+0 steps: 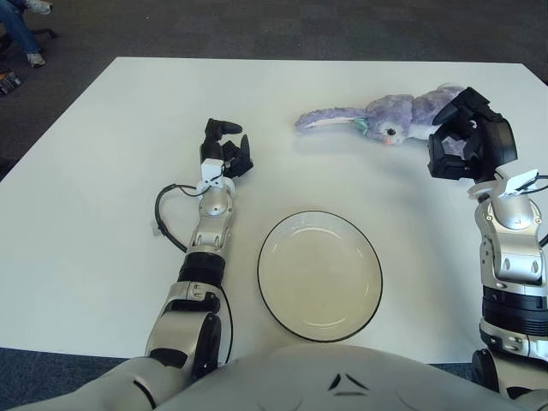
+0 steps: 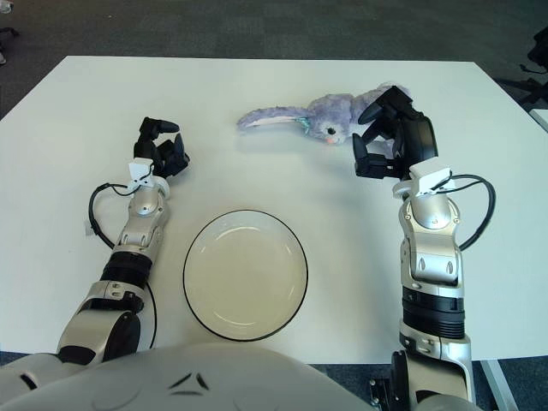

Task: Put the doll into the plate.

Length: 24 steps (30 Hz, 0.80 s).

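A purple plush rabbit doll [image 1: 390, 117] lies on the white table at the back right, its long ears stretched to the left. My right hand [image 1: 469, 141] hovers over the doll's body end, raised above the table, fingers curled and holding nothing; it hides part of the doll's rear. A white plate with a dark rim [image 1: 320, 274] sits empty near the front middle. My left hand [image 1: 224, 154] shows left of the plate, fingers loosely curled with nothing in them.
A black cable [image 1: 164, 214] loops beside my left forearm. The table's far edge [image 1: 308, 59] borders dark carpet. A person's legs [image 1: 19, 30] show at the far left corner.
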### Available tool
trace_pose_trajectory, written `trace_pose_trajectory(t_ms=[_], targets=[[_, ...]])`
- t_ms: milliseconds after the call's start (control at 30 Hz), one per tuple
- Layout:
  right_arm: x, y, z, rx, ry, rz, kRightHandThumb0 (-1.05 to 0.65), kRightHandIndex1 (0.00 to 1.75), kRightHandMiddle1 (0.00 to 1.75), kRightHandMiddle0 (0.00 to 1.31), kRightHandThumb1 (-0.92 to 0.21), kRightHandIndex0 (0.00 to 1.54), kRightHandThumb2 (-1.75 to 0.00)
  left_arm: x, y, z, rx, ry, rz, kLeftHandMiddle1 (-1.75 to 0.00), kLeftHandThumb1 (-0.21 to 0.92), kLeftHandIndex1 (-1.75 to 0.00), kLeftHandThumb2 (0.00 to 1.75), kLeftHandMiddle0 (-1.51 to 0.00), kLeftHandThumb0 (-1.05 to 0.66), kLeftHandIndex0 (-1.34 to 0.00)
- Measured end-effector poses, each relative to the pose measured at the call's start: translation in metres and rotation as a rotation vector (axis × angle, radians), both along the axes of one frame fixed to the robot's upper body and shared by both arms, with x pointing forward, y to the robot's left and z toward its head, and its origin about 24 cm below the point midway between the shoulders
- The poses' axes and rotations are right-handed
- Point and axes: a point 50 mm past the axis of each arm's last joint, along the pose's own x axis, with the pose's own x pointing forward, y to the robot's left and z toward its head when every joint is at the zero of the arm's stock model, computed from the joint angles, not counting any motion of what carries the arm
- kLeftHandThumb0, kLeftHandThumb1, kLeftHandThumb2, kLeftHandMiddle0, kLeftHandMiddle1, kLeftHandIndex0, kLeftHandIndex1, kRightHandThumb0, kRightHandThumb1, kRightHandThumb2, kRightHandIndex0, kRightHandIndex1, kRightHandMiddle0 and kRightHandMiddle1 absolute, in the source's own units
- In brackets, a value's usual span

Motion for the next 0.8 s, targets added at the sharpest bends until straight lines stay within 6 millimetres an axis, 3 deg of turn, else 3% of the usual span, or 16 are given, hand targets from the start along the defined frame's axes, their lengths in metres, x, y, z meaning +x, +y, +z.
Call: trace_pose_trajectory(t_ms=[100, 133, 233, 433, 467, 500, 533, 600, 800], targets=[[0.002, -0.001, 0.002, -0.137, -0.019, -0.047, -0.34, 1.75, 1.64, 0.38, -0.74, 1.11, -0.68, 0.000, -0.001, 0.000, 0.002, -0.001, -0.005, -1.64, 0.65, -1.75, 0.89, -0.94, -0.39, -0.36], [0.003, -0.002, 0.002, -0.184, -0.026, -0.064, -0.46, 1.75, 1.63, 0.26, -0.70, 1.14, -0.64, 0.000, -0.001, 0.000, 0.003, -0.001, -0.005, -1.64, 0.65, -1.75, 0.89, -0.94, -0.39, -0.36], [0.005, -0.003, 0.005, -0.269, -0.047, -0.093, -0.65, 1.75, 1.61, 0.10, -0.66, 1.18, -0.60, 0.000, -0.001, 0.000, 0.005, -0.006, -0.006, -1.66, 0.66, -1.75, 0.88, -0.93, -0.39, -0.36], [0.009, 0.002, 0.016, -0.408, -0.075, -0.101, -0.82, 1.75, 1.44, 0.02, -0.74, 1.16, -0.46, 0.000, -0.002, 0.001, 0.002, -0.014, -0.006, -1.72, 0.66, -1.75, 0.88, -0.92, -0.39, -0.35], [0.010, 0.003, 0.018, -0.430, -0.076, -0.100, -0.85, 1.75, 1.38, 0.01, -0.77, 1.14, -0.40, 0.000, -0.003, 0.001, 0.001, -0.015, -0.007, -1.73, 0.66, -1.75, 0.88, -0.93, -0.39, -0.36], [0.010, 0.004, 0.021, -0.455, -0.075, -0.093, -0.88, 1.75, 1.26, 0.01, -0.81, 0.84, -0.35, 0.000, -0.003, 0.001, -0.001, -0.016, -0.007, -1.74, 0.66, -1.75, 0.88, -0.94, -0.39, -0.36], [0.011, 0.006, 0.025, -0.482, -0.070, -0.085, -0.90, 1.75, 1.19, 0.00, -0.85, 0.65, -0.31, 0.000, -0.003, 0.001, -0.003, -0.018, -0.007, -1.74, 0.65, -1.75, 0.89, -0.95, -0.39, -0.36], [0.013, 0.011, 0.032, -0.543, -0.058, -0.060, -0.92, 1.54, 1.08, 0.00, -0.88, 0.41, -0.26, 0.000, -0.003, 0.001, -0.007, -0.020, -0.008, -1.74, 0.65, -1.75, 0.89, -0.96, -0.39, -0.36], [0.019, 0.022, 0.050, -0.649, -0.054, -0.019, -0.94, 0.60, 0.82, 0.00, -0.92, 0.19, -0.18, 0.000, -0.006, 0.003, -0.015, -0.030, -0.021, -1.75, 0.64, -1.75, 0.90, -0.98, -0.39, -0.37]])
